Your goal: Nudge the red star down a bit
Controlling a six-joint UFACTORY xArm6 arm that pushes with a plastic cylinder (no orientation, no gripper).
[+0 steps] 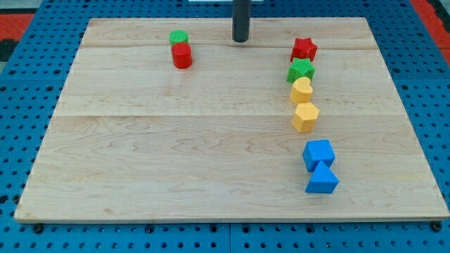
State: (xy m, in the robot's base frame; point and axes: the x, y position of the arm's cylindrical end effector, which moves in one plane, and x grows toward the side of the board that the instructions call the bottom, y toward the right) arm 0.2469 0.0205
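Observation:
The red star (304, 49) lies near the view's top right on the wooden board (176, 161). Right below it, touching, is a green star (300, 70). My tip (240, 39) is at the view's top centre, well to the left of the red star and slightly above its level, apart from every block.
Below the green star run a yellow heart (301, 90) and a yellow hexagon (305, 117), then a blue cube (318, 154) and a blue triangle (322, 178). At the top left a green cylinder (178, 37) touches a red cylinder (182, 55).

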